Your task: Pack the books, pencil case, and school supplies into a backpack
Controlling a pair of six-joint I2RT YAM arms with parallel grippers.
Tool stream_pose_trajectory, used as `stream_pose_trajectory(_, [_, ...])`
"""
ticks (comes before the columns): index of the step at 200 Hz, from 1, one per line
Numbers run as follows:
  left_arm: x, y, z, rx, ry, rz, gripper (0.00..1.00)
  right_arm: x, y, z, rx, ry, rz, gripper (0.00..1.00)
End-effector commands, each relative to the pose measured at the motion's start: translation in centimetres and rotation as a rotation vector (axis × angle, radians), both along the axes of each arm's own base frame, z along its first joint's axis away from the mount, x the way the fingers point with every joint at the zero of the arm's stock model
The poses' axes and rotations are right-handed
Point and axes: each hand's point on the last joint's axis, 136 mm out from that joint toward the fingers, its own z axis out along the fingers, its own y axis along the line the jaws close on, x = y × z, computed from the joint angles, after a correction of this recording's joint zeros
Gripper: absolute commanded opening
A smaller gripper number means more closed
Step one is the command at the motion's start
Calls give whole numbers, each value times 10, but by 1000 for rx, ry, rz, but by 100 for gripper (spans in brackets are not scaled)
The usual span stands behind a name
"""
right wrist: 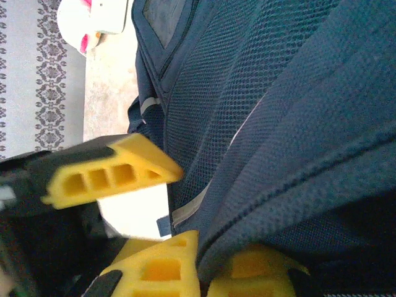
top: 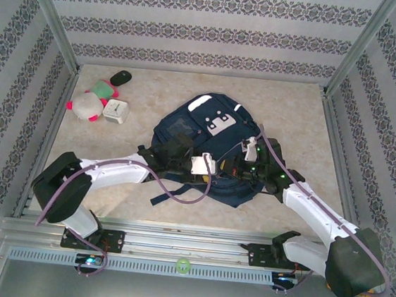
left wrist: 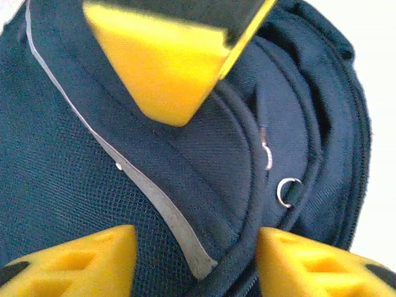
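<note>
Here's the table (top: 306,131), pale and marbled, and right in the middle of it lies the backpack (top: 179,122). It is dark navy, flat on its back, with the white patches pointing to the far edge and the straps trailing toward the near edge. Both arms reach in from the near edge and meet over the lower half of the bag.

The right gripper (right wrist: 213,253) has its yellow fingers pressed together on a fold of the backpack's navy mesh fabric, and that's a firm pinch. The left gripper (left wrist: 196,238) is spread, its two yellow fingertips standing apart over the front panel with nothing between them but the bag's surface. One of the right gripper's fingers (left wrist: 167,62) hangs just above it, so the two tools are close together.

Over by the far left corner sits a pink-and-white plush toy (top: 86,105). A white square clock (top: 117,113) is just beside it on the right. A small dark oval thing (top: 121,76) lies nearer the far edge.

Close in under the left wrist, a grey piping strip (left wrist: 148,192) runs across the fabric, and a small metal ring (left wrist: 286,190) sits by the zip.
</note>
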Motion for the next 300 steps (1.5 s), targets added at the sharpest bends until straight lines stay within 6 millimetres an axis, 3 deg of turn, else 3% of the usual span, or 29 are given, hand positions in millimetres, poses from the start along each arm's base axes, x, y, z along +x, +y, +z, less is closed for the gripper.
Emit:
stream_pose_trajectory(1, [22,-11,26,-61,-118,0,33,-4,10,29,65,-49,84,0])
stream_pose_trajectory(11, [20,-10,28,-70,-97,-9,12,-4,8,37,70,-79,92,1])
stream_pose_trajectory(21, [17,-7,34,-106,-54,-14,2,-6,5,44,50,-128,114,14])
stream_pose_trajectory(35, [12,-3,41,-153,45,-19,0,-13,-6,47,-50,-233,143,40])
stream_pose_trajectory(57, [-3,-2,44,-172,184,-56,0,-25,-25,56,-186,-460,186,47])
stream_pose_trajectory(81, [-11,-1,42,-189,246,-69,0,-38,-39,61,-277,-651,223,43])
stream_pose_trajectory(109, [-12,-1,43,-211,281,-69,0,-60,-29,56,-294,-827,405,38])
stream_pose_trajectory(150, [-11,-5,51,-246,298,-80,0,-43,-18,47,-420,-979,475,40])
stream_pose_trajectory(231, [-5,-9,60,-304,323,-70,0,-33,9,28,-441,-978,623,37])
stream_pose_trajectory(261, [-2,-9,59,-304,333,-60,0,-22,1,27,-512,-949,570,24])
stream_pose_trajectory(288, [4,-4,53,-296,335,-34,0,-19,-13,31,-576,-947,512,0])
stream_pose_trajectory(300, [6,-1,50,-285,337,-19,0,-20,-16,34,-586,-948,501,0])
